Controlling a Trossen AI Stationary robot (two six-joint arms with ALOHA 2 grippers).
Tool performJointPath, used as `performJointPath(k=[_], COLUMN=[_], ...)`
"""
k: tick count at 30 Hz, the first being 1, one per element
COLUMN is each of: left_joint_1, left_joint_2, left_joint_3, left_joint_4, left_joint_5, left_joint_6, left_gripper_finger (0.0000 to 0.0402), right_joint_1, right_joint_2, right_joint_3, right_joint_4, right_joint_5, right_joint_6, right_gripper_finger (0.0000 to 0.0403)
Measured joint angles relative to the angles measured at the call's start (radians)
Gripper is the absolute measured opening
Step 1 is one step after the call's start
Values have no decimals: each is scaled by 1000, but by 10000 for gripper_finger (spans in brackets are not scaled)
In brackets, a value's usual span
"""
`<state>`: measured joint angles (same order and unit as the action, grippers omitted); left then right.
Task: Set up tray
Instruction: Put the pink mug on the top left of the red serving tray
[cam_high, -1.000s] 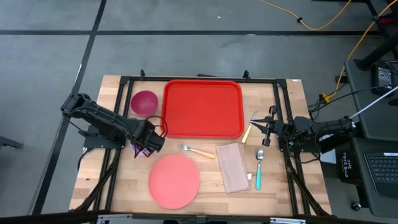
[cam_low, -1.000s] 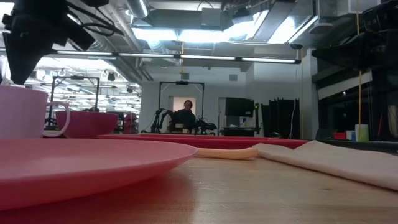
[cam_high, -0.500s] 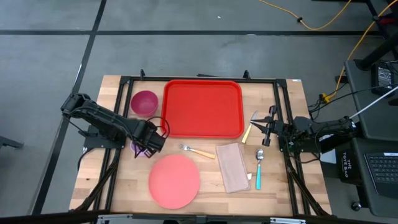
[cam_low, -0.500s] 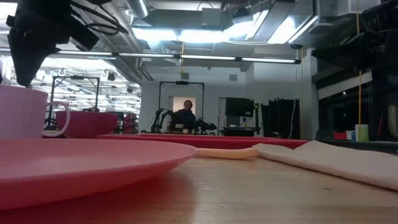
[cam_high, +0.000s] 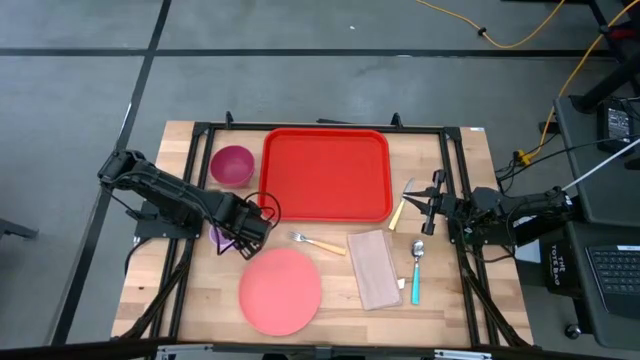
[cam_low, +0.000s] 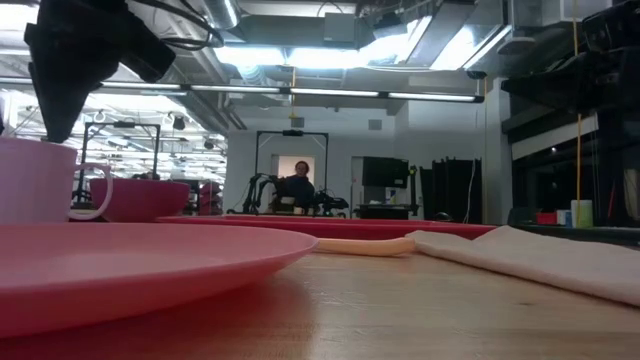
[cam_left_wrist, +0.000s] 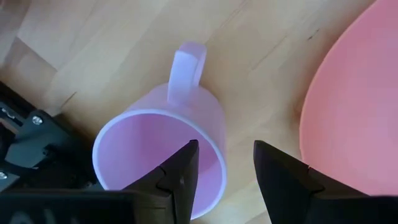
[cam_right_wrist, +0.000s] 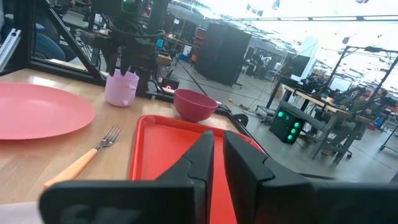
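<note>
Our left gripper hovers open, fingers straddling the rim of the mug below; next we close, then lift it toward the tray.

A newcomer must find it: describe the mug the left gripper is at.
Start at the red tray; off its near-left corner stands a pale lilac mug, under the left gripper. Unlike the darker magenta bowl and flat pink plate nearby, it has a handle.
</note>
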<state>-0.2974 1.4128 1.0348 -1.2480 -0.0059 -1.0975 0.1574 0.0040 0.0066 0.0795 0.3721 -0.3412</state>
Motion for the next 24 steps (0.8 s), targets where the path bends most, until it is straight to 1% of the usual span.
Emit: performJointPath(k=[8, 14, 17, 24], left_joint_1=[0, 0, 0, 0], left_joint_2=[0, 0, 0, 0], left_joint_3=[0, 0, 0, 0], left_joint_4=[0, 0, 0, 0], left_joint_5=[-5, -7, -31, -35], left_joint_6=[-19, -61, -93, -120], left_gripper_finger=[148, 148, 148, 148], right_joint_1=[0, 0, 0, 0], right_joint_2=[0, 0, 0, 0], right_joint_3=[0, 0, 0, 0], right_joint_4=[0, 0, 0, 0], right_joint_5=[0, 0, 0, 0], right_joint_6=[0, 0, 0, 0], right_gripper_finger=[42, 42, 42, 42])
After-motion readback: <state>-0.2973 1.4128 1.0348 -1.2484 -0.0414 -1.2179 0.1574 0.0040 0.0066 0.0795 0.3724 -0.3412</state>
